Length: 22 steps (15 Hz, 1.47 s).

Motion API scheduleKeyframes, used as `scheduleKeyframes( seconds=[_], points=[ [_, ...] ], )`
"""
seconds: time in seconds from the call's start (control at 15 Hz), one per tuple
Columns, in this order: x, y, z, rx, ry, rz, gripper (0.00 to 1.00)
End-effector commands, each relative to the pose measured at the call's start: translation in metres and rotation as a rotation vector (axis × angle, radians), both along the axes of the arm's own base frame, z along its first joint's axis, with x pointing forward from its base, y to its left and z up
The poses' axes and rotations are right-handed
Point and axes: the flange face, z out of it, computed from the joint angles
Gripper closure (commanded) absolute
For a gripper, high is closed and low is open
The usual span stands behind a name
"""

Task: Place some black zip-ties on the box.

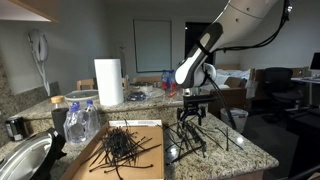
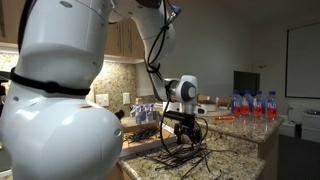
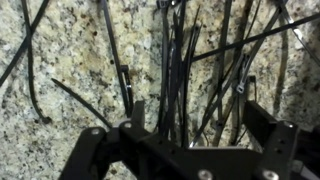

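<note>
While straddling a bunch of thin black plastic zip-ties [image 3: 175, 80] on speckled granite counter [image 3: 70, 60], holds black two-finger gripper [image 3: 193, 108] wide, empty, ready to pinch. Drop target alongside: flat brown cardboard box [image 1: 95, 160], some ties already there.

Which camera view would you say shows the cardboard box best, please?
An exterior view, where the box lies in plain sight, its tan top strewn with zip-ties. In an exterior view filled by the robot arm, I can find only part of the box. The wrist view shows only zip-ties on the stone counter.
</note>
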Motion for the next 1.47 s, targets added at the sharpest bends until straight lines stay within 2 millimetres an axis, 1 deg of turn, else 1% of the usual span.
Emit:
scheduleKeyframes(
  seconds=[0.0,0.13,0.27,0.6,0.67,0.87,0.93,1.2,1.4],
  points=[
    [0.003,-0.009,-0.020,-0.024,-0.017,-0.064,0.00],
    [0.004,-0.016,-0.030,-0.040,-0.034,-0.100,0.00],
    [0.004,-0.020,-0.036,-0.033,-0.045,-0.132,0.00],
    [0.006,-0.017,-0.041,-0.033,-0.072,-0.153,0.00],
    [0.006,-0.016,-0.041,-0.040,-0.073,-0.153,0.20],
    [0.005,-0.013,-0.039,-0.051,-0.065,-0.153,0.40],
    [0.005,-0.011,-0.038,-0.059,-0.068,-0.152,0.47],
    [0.005,-0.002,-0.035,-0.074,-0.070,-0.154,0.72],
    [0.004,0.003,-0.037,-0.068,-0.068,-0.155,0.90]
  ],
)
